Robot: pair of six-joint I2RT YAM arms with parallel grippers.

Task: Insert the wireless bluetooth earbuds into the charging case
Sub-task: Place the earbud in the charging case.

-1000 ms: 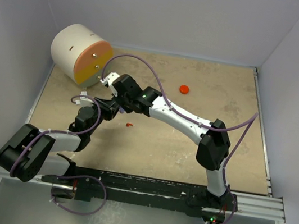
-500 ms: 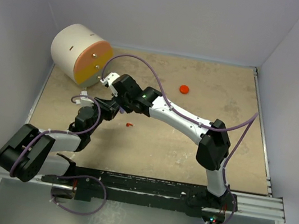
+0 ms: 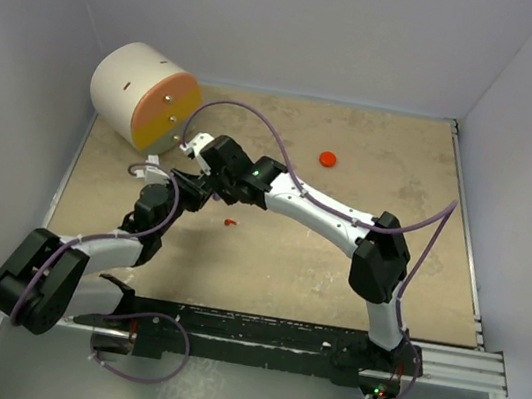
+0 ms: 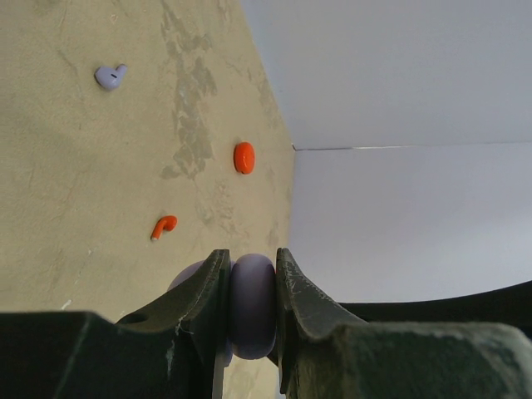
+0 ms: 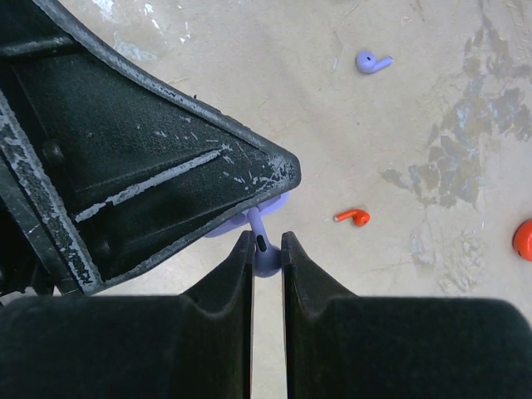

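Two arms meet over the left half of the table [image 3: 336,271], and their grippers close in on each other there. We find the left gripper [image 4: 252,268] clamped on a lavender case [image 4: 252,312]. The case stands on edge between the two fingers, both of which press flat against its sides. A further lavender lobe shows past the outer side of one finger; we cannot tell whether it is a lid or part of the body.

The right gripper [image 5: 266,243] has its fingers drawn nearly together, pinching a lavender earbud [image 5: 267,263] at their tips. Its stem points up toward the dark body of the left gripper. The earbud sits just beside the case; the right wrist view does not show whether the two touch, as the left gripper covers the joint.

Three items lie loose on the table. A second lavender earbud [image 4: 110,76] rests well apart from both grippers. A red earbud [image 4: 163,226] lies near the grippers. A red case [image 4: 243,157] lies flat beyond the red earbud, toward the far wall.

One large cream drum [image 3: 144,96] with an orange face sits tilted in the far left corner, behind the grippers.
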